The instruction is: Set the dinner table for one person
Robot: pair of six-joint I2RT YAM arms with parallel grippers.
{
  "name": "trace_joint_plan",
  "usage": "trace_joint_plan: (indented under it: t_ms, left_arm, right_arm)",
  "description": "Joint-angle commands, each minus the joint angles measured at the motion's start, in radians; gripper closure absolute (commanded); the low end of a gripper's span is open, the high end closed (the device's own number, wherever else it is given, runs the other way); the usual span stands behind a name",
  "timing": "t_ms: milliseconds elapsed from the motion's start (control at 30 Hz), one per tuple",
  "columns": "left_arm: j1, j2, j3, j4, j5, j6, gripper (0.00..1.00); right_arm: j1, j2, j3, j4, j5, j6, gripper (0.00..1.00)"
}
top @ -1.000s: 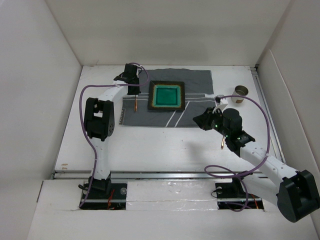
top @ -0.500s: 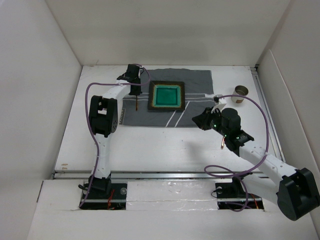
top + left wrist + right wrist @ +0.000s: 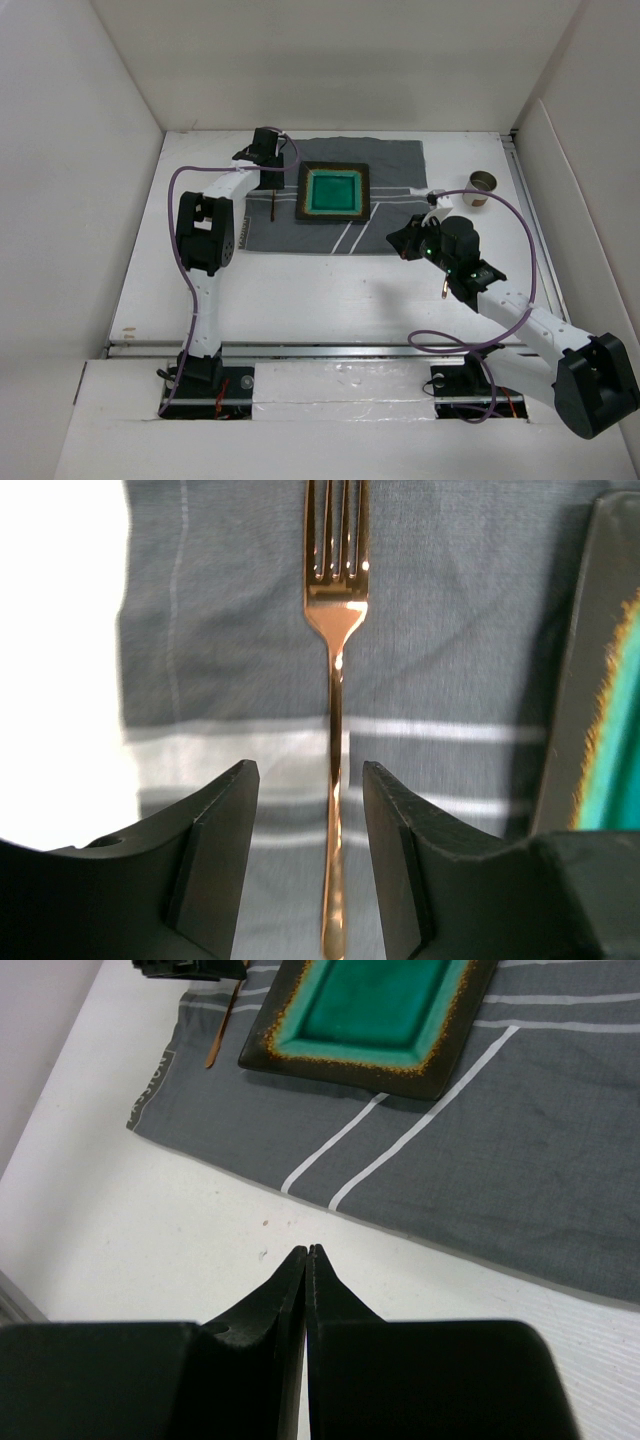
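A metal rail runs along the near edge of the white desk, which spreads across the whole floor of the walled enclosure and carries everything else. Over its bare surface, just short of the cloth, the right fingers are pressed together tip to tip with nothing visible between them. A small copper-coloured piece shows beside the right forearm; what it is cannot be told. Beyond lies a grey striped cloth mat, spread flat on the far half of the desk, its white stripes running at a slant near the front edge. On the mat sits a square green plate with a dark brown rim. Just left of the plate, also on the mat and apart from the rim, lies a copper fork, its tines pointing away from the left wrist camera. The left fingers are spread apart above the handle end, one on each side, and neither touches it. At the far right, off the mat on bare desk, stands a small cup.
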Motion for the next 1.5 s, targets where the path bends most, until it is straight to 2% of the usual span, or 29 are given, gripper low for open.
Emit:
trace_joint_plan:
  t_ms: [0, 133, 233, 267, 300, 333, 400, 433, 467, 533, 633, 667, 700, 767, 800, 867, 900, 1000, 1100, 1200, 1367, 1467]
  left_arm:
    - [-0.005, -0.169, -0.015, 0.031, -0.015, -0.005, 0.56]
    - [-0.005, -0.272, -0.025, 0.023, 0.052, -0.054, 0.59]
    - [-0.046, -0.439, -0.101, 0.049, 0.098, -0.103, 0.78]
    - [-0.071, -0.489, -0.162, 0.063, 0.094, -0.106, 0.93]
    - [-0.154, -0.599, -0.195, 0.071, 0.077, -0.095, 0.99]
    - [-0.211, -0.647, -0.228, 0.071, -0.002, -0.082, 1.00]
    - [-0.342, -0.791, -0.302, 0.031, -0.100, -0.074, 1.00]
    - [-0.526, -0.882, -0.380, 0.005, -0.210, -0.100, 1.00]
    - [-0.528, -0.883, -0.381, 0.000, -0.211, -0.100, 1.00]
    - [-0.659, -1.035, -0.490, 0.002, -0.265, -0.156, 1.00]
    - [-0.727, -1.256, -0.632, 0.034, -0.267, -0.232, 1.00]
    - [-0.738, -1.310, -0.717, 0.042, -0.253, -0.249, 0.97]
    - [-0.738, -1.412, -0.754, 0.040, -0.230, -0.261, 0.95]
    - [-0.738, -1.508, -0.845, 0.026, -0.181, -0.290, 0.91]
    - [-0.747, -1.600, -0.870, 0.025, -0.168, -0.293, 0.88]
    - [-0.747, -1.686, -0.928, 0.014, -0.147, -0.302, 0.81]
    - [-0.747, -1.759, -0.942, 0.010, -0.142, -0.302, 0.79]
    - [-0.747, -1.876, -0.970, -0.021, -0.144, -0.292, 0.74]
    - [-0.747, -1.968, -1.012, -0.023, -0.151, -0.281, 0.70]
    - [-0.747, -2.027, -1.031, -0.004, -0.124, -0.272, 0.67]
    - [-0.747, -2.054, -1.028, 0.006, -0.076, -0.249, 0.66]
    - [-0.721, -2.070, -1.037, 0.016, -0.044, -0.241, 0.66]
  right_arm:
    - [0.010, -0.003, 0.049, 0.003, 0.042, -0.019, 0.95]
    - [0.010, -0.032, 0.045, -0.033, 0.090, -0.012, 1.00]
    - [0.010, -0.099, 0.035, -0.104, 0.168, -0.005, 1.00]
    - [0.010, -0.118, 0.029, -0.118, 0.173, 0.003, 1.00]
    - [0.010, -0.163, 0.022, -0.144, 0.224, 0.006, 1.00]
    - [0.000, -0.188, 0.002, -0.162, 0.235, 0.018, 1.00]
    - [-0.001, -0.229, -0.021, -0.202, 0.280, 0.032, 1.00]
    - [-0.010, -0.286, -0.058, -0.263, 0.322, 0.052, 1.00]
    - [-0.010, -0.286, -0.058, -0.264, 0.323, 0.052, 1.00]
    - [-0.024, -0.334, -0.069, -0.340, 0.370, 0.079, 1.00]
    - [-0.069, -0.354, -0.097, -0.393, 0.409, 0.107, 1.00]
    - [-0.097, -0.357, -0.104, -0.397, 0.412, 0.109, 1.00]
    - [-0.114, -0.349, -0.112, -0.400, 0.413, 0.112, 1.00]
    - [-0.152, -0.305, -0.103, -0.423, 0.404, 0.135, 1.00]
    - [-0.189, -0.287, -0.092, -0.426, 0.404, 0.147, 0.99]
    - [-0.229, -0.250, -0.092, -0.425, 0.424, 0.168, 0.95]
    - [-0.273, -0.209, -0.094, -0.420, 0.438, 0.172, 0.88]
    - [-0.341, -0.103, -0.080, -0.408, 0.388, 0.147, 0.77]
    - [-0.398, 0.018, -0.006, -0.429, 0.358, 0.107, 0.72]
    - [-0.398, 0.117, 0.060, -0.457, 0.326, 0.090, 0.69]
    - [-0.407, 0.310, 0.147, -0.483, 0.301, 0.046, 0.68]
    - [-0.407, 0.356, 0.175, -0.486, 0.297, 0.044, 0.68]
